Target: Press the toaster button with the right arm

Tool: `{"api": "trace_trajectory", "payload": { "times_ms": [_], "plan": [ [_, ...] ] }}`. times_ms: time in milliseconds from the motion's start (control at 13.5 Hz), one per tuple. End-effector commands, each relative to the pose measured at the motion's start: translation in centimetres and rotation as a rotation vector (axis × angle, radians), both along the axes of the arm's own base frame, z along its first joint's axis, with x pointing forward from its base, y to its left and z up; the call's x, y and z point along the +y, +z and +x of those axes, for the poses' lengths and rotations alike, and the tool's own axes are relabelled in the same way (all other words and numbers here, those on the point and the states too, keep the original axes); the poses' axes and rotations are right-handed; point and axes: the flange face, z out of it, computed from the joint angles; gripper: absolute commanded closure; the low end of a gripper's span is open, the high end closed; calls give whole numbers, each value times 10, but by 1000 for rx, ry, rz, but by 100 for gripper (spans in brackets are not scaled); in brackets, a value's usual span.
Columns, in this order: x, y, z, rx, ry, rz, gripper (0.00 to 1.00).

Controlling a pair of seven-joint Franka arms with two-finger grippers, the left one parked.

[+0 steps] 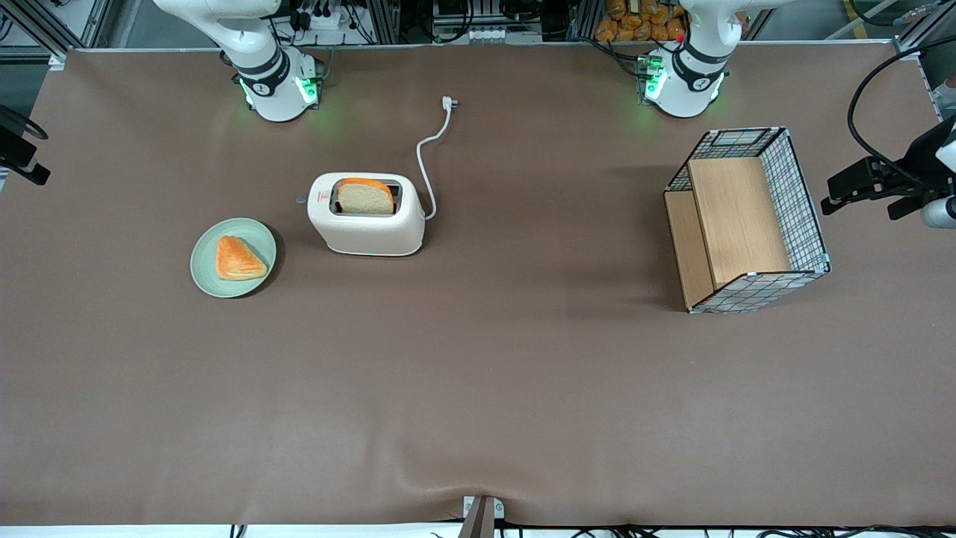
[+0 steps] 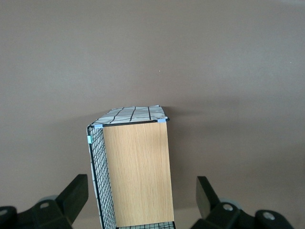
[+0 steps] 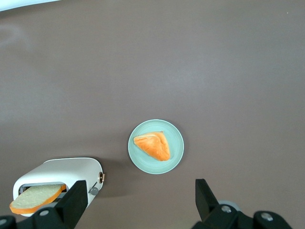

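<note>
Task not begun. Toaster [image 1: 366,215] sits on the worktop [image 1: 478,388] with a bread slice [image 1: 365,197] upright in its slot, just beside a green plate [image 1: 233,258] carrying a pastry [image 1: 239,258]. Toaster button [image 3: 95,190] untouched on the narrow end facing the plate. Gripper [image 3: 141,202] hangs high above plate and toaster, jaws wide, holding nothing. Descent, alignment and press all remain.

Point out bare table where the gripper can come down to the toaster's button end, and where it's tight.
The gripper, open, hangs high over bare table. Tight: the gap between the toaster button and the green plate with pastry. Free: the stretch nearer the front camera than both, and between toaster and wire basket, except the cord.
</note>
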Motion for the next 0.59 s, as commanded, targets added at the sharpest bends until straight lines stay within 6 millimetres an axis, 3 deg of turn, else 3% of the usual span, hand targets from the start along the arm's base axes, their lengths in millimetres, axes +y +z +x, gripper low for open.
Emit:
{"api": "trace_trajectory", "payload": {
  "times_ms": [0,519],
  "plan": [
    [2,2,-3,-1,-16,14,0],
    [1,-3,-2,11,-20,16,0]
  ]
}}
